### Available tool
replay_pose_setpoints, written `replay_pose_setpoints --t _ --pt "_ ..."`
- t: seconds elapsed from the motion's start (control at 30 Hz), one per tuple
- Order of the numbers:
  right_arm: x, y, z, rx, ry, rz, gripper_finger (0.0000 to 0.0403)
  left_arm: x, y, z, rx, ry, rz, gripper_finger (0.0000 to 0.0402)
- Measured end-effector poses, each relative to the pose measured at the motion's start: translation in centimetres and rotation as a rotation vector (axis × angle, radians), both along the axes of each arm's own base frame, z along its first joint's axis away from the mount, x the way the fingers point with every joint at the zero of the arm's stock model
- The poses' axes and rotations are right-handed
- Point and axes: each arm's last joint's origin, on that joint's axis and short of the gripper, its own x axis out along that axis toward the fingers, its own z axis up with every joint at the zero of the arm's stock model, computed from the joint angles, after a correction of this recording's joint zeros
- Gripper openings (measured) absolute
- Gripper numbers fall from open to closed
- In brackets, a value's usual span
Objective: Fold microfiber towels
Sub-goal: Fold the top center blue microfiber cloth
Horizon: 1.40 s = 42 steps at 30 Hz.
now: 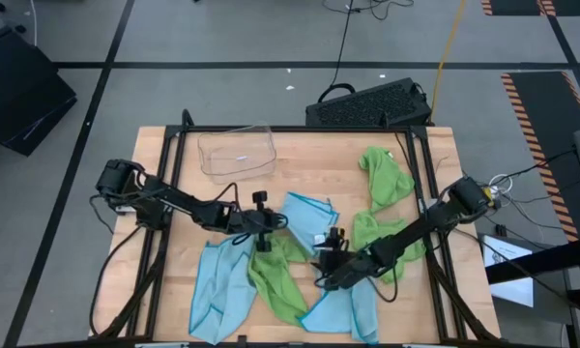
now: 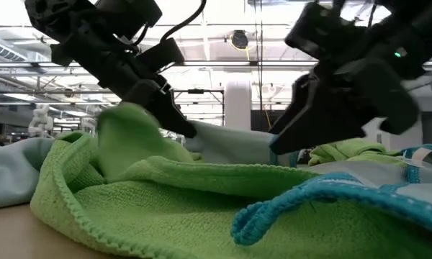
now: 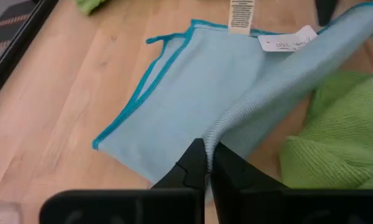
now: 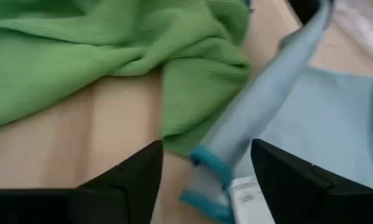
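Microfiber towels, blue & green, lie scattered over the wooden table [image 1: 300, 164]. Left gripper [image 3: 209, 163] sits mid-table w/ jaws pinched tight on the raised fold of a light blue towel [image 3: 186, 93]; rest of that cloth spreads flat beyond the tips, white tag [image 3: 288, 41] at its far edge. Right gripper [image 4: 205, 165] nearby, jaws wide apart, a blue towel edge [image 4: 264, 99] lying between them, not clamped; green towel [image 4: 99, 56] just ahead of the tips.

Left claw [image 3: 206, 163] pinched shut; right claw [image 4: 205, 165] spread (low).
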Motion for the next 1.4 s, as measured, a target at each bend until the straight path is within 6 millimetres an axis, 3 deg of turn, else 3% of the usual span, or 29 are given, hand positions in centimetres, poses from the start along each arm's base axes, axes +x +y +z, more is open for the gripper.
replay_pose_setpoints --t 0.13,0.7,1.07,1.4 --pt "0.7 0.0 0.0 -0.035 0.026 -0.025 0.0241 0.0 0.0 0.0 -0.014 0.002 -0.016 0.0007" --pt "0.9 -1.4 -0.5 0.092 0.081 -0.097 0.0162 0.0 -0.1 0.0 -0.033 -0.004 -0.007 0.0006" --pt "0.7 -2.4 -1.2 0.140 0.156 -0.082 0.0009 0.0 -0.3 0.0 -0.069 -0.001 -0.036 0.0008" --pt "-0.2 -2.4 2.7 0.338 0.212 0.120 0.0005 -0.5 -3.1 -0.1 -0.216 0.034 -0.273 0.0012"
